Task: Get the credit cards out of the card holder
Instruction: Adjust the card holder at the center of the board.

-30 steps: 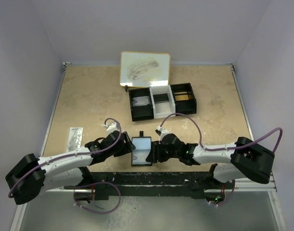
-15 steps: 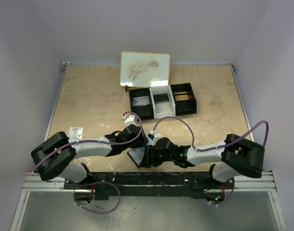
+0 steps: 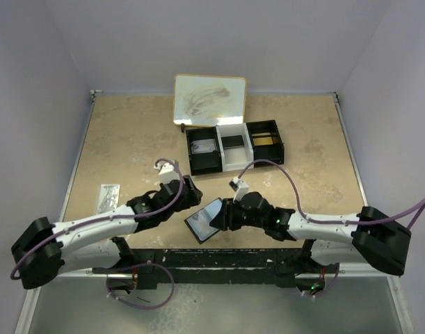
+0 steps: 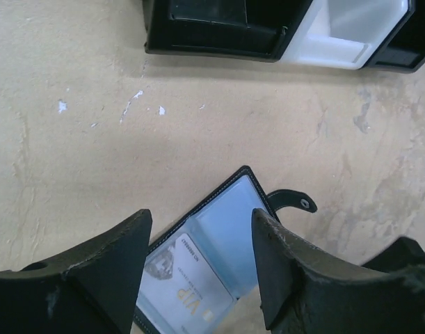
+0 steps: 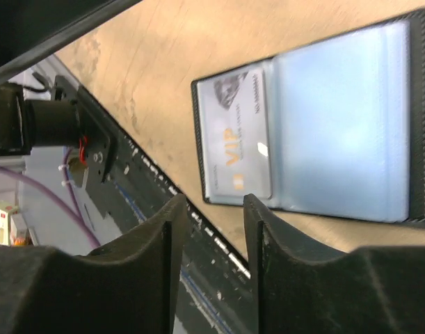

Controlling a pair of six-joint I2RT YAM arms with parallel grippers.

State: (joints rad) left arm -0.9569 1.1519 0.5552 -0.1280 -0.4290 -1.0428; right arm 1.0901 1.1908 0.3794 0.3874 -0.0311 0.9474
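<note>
The card holder (image 3: 205, 220) lies open by the near edge of the bench (image 3: 129, 139), a VIP card (image 5: 233, 142) in one pocket. The left gripper (image 4: 202, 223) and right gripper (image 5: 213, 202) hover over it, jaws parted and empty.

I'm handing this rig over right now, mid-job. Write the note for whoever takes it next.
Hands: both open and empty. The left hand is above the card holder; the right hand has its fingertips at the holder's edge.
Things: the card holder lies unfolded on the table, near the front edge.
Done: holder opened.
Left: a VIP card sits in one pocket and needs pulling out. The other pocket looks empty, but check it.
</note>
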